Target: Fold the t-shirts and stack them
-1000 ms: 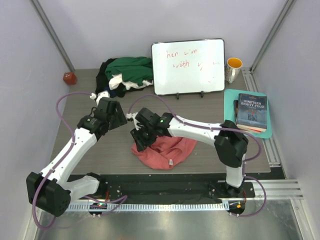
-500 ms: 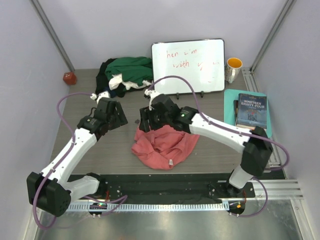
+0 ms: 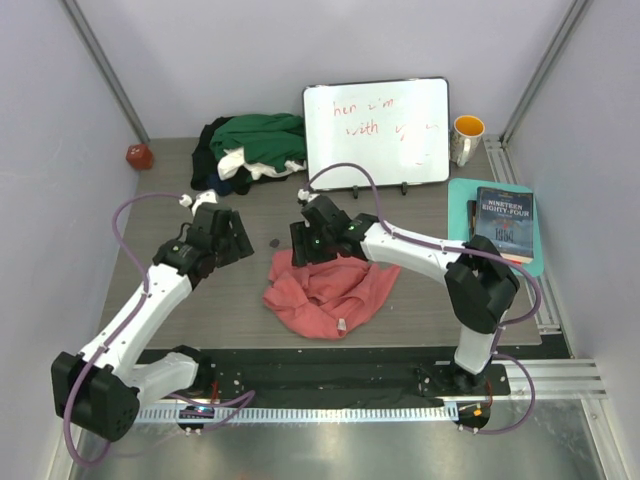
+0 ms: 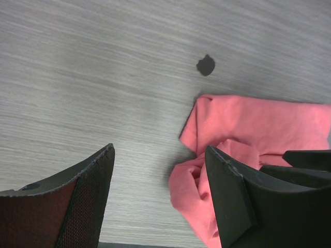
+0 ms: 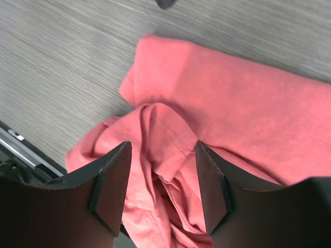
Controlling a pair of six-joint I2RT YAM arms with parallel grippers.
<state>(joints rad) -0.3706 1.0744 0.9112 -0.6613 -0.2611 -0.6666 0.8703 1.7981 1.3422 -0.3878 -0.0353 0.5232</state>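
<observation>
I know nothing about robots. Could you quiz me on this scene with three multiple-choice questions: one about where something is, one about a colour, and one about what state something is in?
1. Where is the mug?
A. At the back right, beside the whiteboard
B. On top of the book
C. Next to the red lump at the back left

2. What colour is the lone shirt near the front of the table?
A. Green
B. Pink
C. Black

3. What state is the left gripper in?
A. Shut on a shirt
B. Open, holding nothing
C. Shut on the mug

Answers:
1 A: it stands just right of the whiteboard.
2 B: the cloth is plainly salmon pink.
3 B: its jaws stand wide apart and grip nothing.
</observation>
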